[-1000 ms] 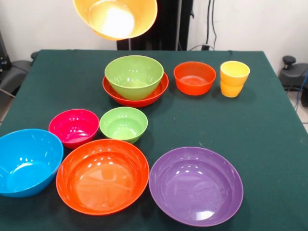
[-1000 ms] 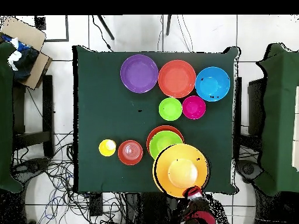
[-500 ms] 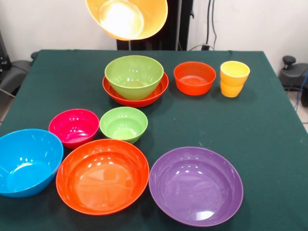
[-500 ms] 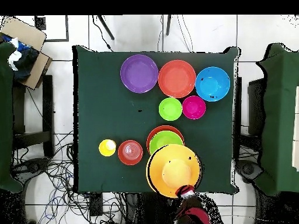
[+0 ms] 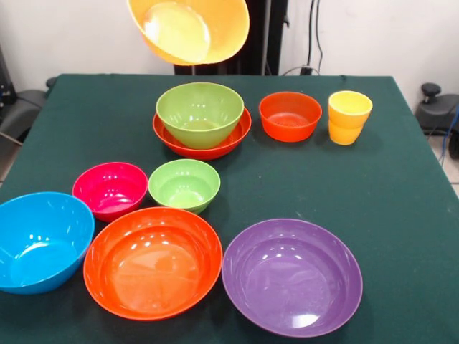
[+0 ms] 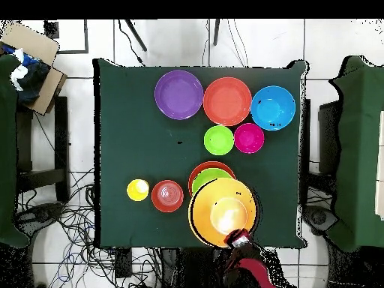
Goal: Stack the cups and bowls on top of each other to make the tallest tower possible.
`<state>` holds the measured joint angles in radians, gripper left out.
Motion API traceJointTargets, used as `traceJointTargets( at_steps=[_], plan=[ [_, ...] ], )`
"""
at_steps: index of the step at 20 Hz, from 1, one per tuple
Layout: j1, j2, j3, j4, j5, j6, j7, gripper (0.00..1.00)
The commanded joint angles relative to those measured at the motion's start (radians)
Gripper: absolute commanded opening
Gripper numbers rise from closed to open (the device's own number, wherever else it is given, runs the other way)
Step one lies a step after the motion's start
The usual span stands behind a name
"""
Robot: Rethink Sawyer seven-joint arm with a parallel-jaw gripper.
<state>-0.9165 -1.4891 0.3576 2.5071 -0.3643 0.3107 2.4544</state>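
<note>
Overhead view shows you the large glossy orange plastic bowl [image 6: 222,213] carried above the lime green bowl [image 5: 199,112] nested in the wide red-orange bowl [image 5: 231,140], ready to crown them; the gripper [image 6: 241,240] pinches its rim.

Red arm casing [image 6: 255,276] with black sections, small pale patch near its tip, seen from overhead

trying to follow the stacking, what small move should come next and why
Probably ease the orange bowl forward over the green bowl and level it. It hangs tilted in the air behind the tower; overhead it covers only part of the green bowl, which sits nested in the red bowl.
</note>
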Motion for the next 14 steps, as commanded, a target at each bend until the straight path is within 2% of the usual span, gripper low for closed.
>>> traceJointTargets(
  at_steps=[1,5,8,11,14],
  plan=[
    [0.098,0.103,-0.116,-0.114,-0.100,0.079,0.218,0.00],
    [0.190,0.177,-0.196,-0.179,-0.131,0.060,0.282,0.00],
    [0.260,0.224,-0.253,-0.221,-0.121,0.047,0.308,0.00],
    [0.307,0.244,-0.289,-0.244,-0.086,0.048,0.304,0.00],
    [0.316,0.238,-0.302,-0.243,-0.038,0.053,0.262,0.00]
  ],
)
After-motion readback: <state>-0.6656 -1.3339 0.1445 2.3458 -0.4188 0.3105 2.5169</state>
